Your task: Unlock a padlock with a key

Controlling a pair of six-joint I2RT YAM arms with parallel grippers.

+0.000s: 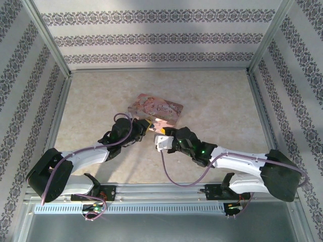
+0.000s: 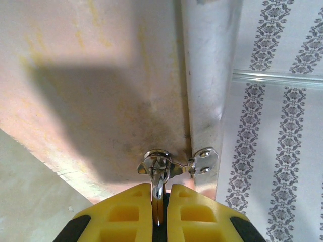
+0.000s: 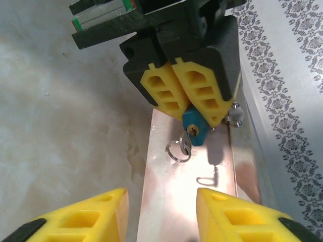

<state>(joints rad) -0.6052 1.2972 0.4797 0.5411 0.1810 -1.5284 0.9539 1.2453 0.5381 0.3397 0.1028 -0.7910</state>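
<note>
L: left gripper (image 3: 189, 108) clamped tight on padlock (image 3: 194, 128), over pink box (image 1: 151, 103) | R: right gripper (image 3: 161, 201) wide apart, empty | NEXT: key (image 3: 186, 142) looks seated (ring (image 3: 176, 152) dangling); pinch squarely, twist without tugging

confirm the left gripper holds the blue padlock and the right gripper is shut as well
Not quite: the left gripper does hold the blue padlock, but the right gripper is open, its jaws wide apart in the right wrist view.
</note>
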